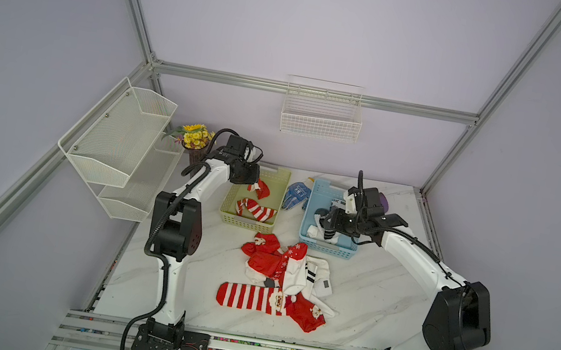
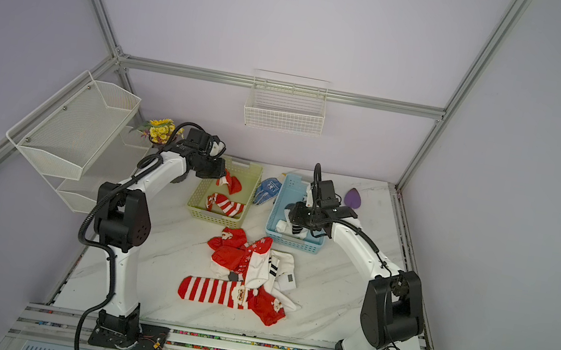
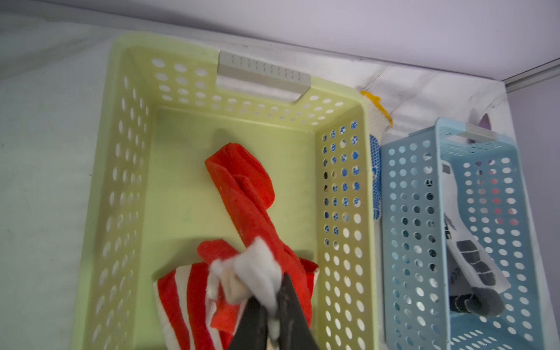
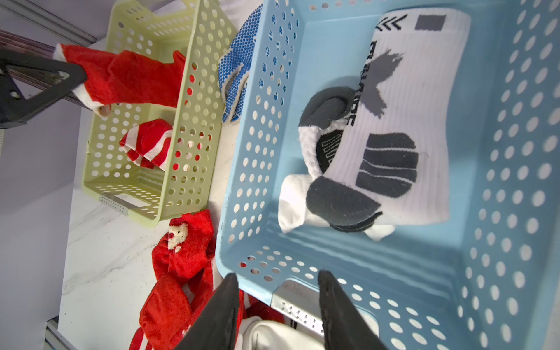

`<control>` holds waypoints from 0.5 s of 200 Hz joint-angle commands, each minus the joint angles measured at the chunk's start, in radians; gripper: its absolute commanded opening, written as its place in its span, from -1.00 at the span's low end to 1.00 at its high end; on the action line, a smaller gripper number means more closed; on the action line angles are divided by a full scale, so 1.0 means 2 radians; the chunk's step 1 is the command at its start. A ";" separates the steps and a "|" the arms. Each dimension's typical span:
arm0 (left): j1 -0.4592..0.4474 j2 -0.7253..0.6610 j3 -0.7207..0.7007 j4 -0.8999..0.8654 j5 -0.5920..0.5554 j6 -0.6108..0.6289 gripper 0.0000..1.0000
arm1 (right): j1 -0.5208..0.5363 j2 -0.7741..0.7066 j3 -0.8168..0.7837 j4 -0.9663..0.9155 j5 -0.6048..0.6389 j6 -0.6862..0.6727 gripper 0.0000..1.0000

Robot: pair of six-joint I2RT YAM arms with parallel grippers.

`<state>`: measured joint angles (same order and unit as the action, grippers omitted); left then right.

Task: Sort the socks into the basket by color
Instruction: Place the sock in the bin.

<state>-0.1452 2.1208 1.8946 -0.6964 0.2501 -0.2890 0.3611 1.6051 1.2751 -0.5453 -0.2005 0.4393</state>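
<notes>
Left hand [image 3: 271, 288] is clenched on the white cuff of a red sock [image 3: 242, 194]. In both top views the sock is suspended just to the lower right of the hand, inside the green basket [image 1: 232, 214]. A red-and-white striped sock [image 3: 181, 291] is seen beneath it.

Right hand [image 4: 277, 278] is held released, nothing between the jaws, over the blue basket [image 4: 257, 151], where white socks [image 4: 418, 91] with grey and black marks are bunched.

A mixed sock pile [image 1: 278, 272] is noted on the worktop [image 1: 385, 297], at 6 o'clock of the baskets.

The gripped cuff is partly hidden by the fingers. Whether the toe touches the basket floor cannot be told.

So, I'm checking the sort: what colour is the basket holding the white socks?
The basket is pale blue, clearest in the right wrist view.
</notes>
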 commanded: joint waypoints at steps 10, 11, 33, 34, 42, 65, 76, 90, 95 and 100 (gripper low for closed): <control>0.000 0.011 0.031 -0.031 -0.021 0.016 -0.78 | 0.001 0.007 -0.005 0.013 -0.006 -0.004 -0.08; 0.000 0.012 0.031 -0.032 -0.021 0.016 -0.78 | 0.001 0.007 -0.005 0.013 -0.006 -0.004 -0.08; 0.000 0.019 0.031 -0.032 -0.020 0.015 -0.76 | 0.001 0.007 -0.005 0.013 -0.006 -0.004 -0.08; 0.000 0.019 0.031 -0.032 -0.019 0.014 -0.76 | 0.002 0.007 -0.005 0.013 -0.006 -0.004 -0.08; 0.000 0.021 0.031 -0.032 -0.020 0.014 -0.75 | 0.001 0.006 -0.006 0.013 -0.006 -0.004 -0.08; 0.000 0.023 0.033 -0.032 -0.022 0.013 -0.68 | 0.001 0.005 -0.009 0.014 -0.006 -0.004 -0.08; 0.000 0.024 0.033 -0.033 -0.024 0.013 -0.61 | 0.002 0.005 -0.010 0.014 -0.007 -0.003 -0.08; 0.000 0.026 0.033 -0.034 -0.026 0.013 -0.52 | 0.001 0.005 -0.011 0.015 -0.007 -0.004 -0.08; 0.000 0.026 0.033 -0.034 -0.027 0.013 -0.48 | 0.001 0.005 -0.011 0.016 -0.008 -0.003 -0.08; 0.000 0.026 0.033 -0.034 -0.028 0.012 -0.44 | 0.001 0.004 -0.012 0.016 -0.009 -0.003 -0.08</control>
<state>-0.1452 2.1784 1.8946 -0.7578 0.2070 -0.2707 0.3611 1.6104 1.2690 -0.5385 -0.2043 0.4393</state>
